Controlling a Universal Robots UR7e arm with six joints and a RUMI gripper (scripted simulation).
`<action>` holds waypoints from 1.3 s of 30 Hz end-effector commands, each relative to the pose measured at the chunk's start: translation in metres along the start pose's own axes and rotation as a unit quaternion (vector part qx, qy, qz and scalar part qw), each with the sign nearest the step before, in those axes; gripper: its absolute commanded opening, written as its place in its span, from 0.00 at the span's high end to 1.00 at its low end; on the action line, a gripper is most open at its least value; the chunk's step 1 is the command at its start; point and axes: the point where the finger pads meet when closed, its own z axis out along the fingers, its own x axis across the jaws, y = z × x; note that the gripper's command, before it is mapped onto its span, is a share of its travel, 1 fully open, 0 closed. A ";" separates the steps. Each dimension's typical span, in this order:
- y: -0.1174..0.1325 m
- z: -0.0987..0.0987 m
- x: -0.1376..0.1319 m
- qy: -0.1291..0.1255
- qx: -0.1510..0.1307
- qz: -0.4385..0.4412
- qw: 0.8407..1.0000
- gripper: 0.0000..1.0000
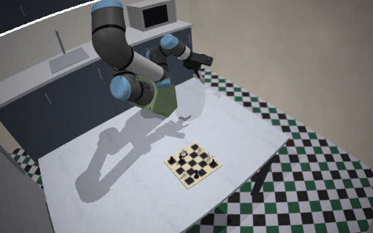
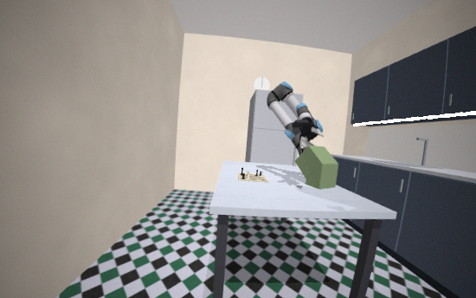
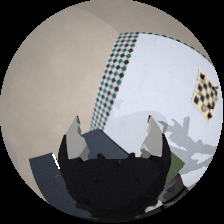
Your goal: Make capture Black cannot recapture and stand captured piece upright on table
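A small chessboard [image 1: 192,164] lies on the white table near its front right edge. It carries several black and white pieces, too small to tell apart. It also shows in the exterior view [image 2: 253,177] and at the right edge of the wrist view [image 3: 205,94]. My gripper [image 1: 200,75] hangs high above the table's far corner, far from the board. Its fingers are open with nothing between them.
The arm stands on a green base block [image 1: 162,98] at the table's back edge. A kitchen counter with a sink [image 1: 68,59] and a microwave [image 1: 152,13] runs behind the table. A fridge [image 2: 265,130] stands at the far end.
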 end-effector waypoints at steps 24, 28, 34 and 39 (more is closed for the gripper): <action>-0.095 -0.002 0.055 0.002 -0.053 0.026 0.998 0.00; -0.106 -0.004 0.066 0.001 -0.060 0.030 0.998 0.00; -0.141 -0.017 0.104 -0.004 -0.080 0.043 0.996 0.00; -0.158 -0.026 0.128 -0.007 -0.090 0.051 0.995 0.00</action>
